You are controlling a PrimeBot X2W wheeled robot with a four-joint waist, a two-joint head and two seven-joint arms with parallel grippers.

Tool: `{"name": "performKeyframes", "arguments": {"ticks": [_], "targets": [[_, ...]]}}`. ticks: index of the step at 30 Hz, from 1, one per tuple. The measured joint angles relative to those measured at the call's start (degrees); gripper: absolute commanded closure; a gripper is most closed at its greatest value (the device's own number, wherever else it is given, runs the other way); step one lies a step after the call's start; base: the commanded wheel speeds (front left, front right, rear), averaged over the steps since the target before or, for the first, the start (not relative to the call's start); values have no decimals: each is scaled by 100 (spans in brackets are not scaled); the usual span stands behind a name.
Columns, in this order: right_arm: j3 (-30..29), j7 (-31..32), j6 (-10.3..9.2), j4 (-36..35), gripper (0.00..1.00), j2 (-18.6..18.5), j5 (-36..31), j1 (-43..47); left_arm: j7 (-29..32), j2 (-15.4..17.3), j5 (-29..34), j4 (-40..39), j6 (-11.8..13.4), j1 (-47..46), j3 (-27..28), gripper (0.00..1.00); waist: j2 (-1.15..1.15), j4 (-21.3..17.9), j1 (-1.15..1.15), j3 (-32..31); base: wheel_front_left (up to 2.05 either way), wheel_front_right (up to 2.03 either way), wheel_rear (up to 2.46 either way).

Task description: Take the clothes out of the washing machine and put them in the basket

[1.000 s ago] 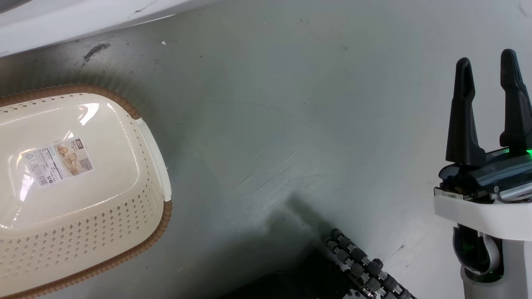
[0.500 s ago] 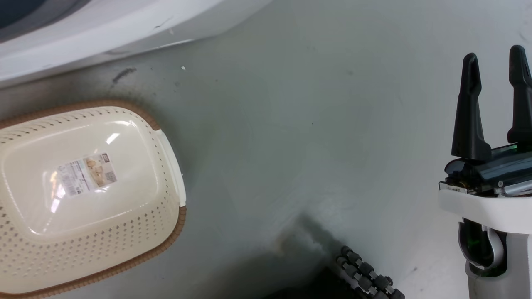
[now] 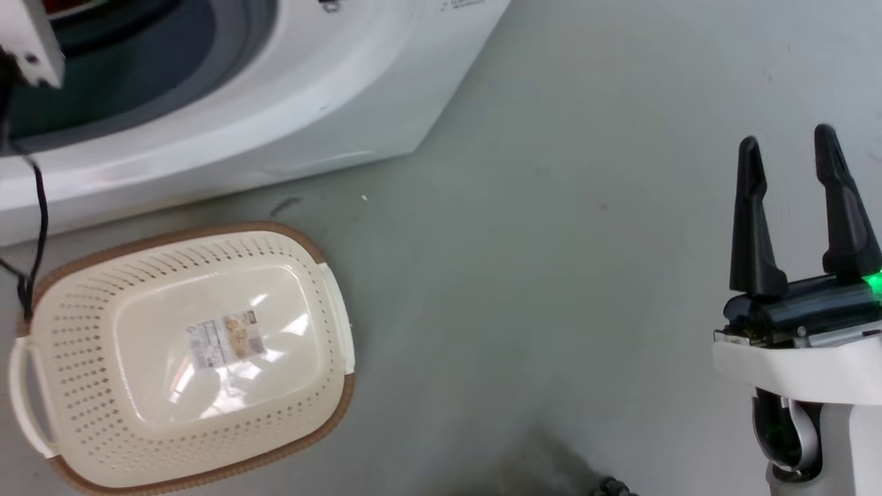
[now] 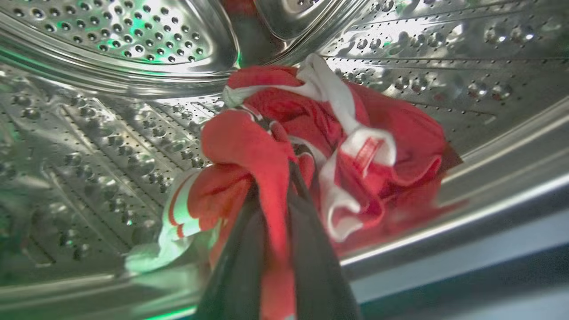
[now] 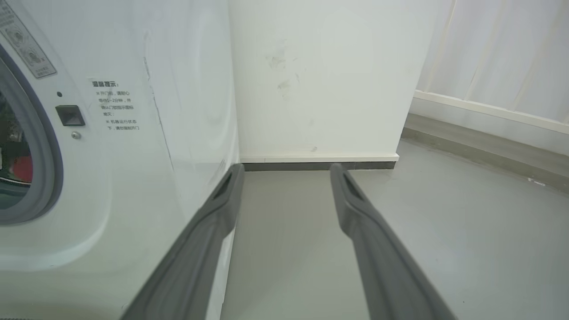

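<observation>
View lifted to washing machine point(image 3: 310, 103) and basket point(image 3: 76, 324), left jaws gripping clothes point(image 4: 311, 115) in drum point(image 4: 111, 146), right jaws open

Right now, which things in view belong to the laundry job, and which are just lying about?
Job: bright red fabric clothes with white trim, clamped by left gripper; large white front-loading washing machine; cream perforated plastic basket with brown rim, empty.
Just there: open right gripper; thin black cable; grey floor; white wall.
</observation>
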Motion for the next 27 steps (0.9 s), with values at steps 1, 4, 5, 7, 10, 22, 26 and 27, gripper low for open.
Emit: {"name": "performKeyframes", "arguments": {"ticks": [1,4,5,7,10,22,26,27], "targets": [[-3,-1,1,22,0,1,-52,37,-110,5,-71,-80,0,161,-47,100,0,36,0,-99,0,0,0],[-21,0,1,74,0,1,-154,150,-417,-73,-316,-309,0,713,-185,100,0,158,0,-392,0,0,0],[-26,-1,1,91,0,1,-192,202,-524,-107,-360,-376,0,913,-248,100,0,200,0,-493,0,0,0],[-26,-1,0,133,0,1,-261,304,-699,-148,-474,-527,0,1257,-324,100,0,286,0,-692,0,0,0],[-19,-1,1,197,0,1,-383,478,-892,-172,-603,-790,0,1668,-471,100,0,411,-1,-1008,0,0,0],[-16,0,0,374,0,0,-708,1294,-1168,-303,-923,-2059,122,3646,-779,100,0,907,-2,-2396,0,0,0],[-62,0,0,404,0,0,-787,1502,-1059,-271,-1035,-2616,288,4314,-856,100,0,1087,-2,-2806,0,0,0],[-66,-1,1,413,0,0,-792,1549,-1003,-258,-1042,-2752,325,4499,-901,100,0,1131,-2,-2898,0,0,0]]}}
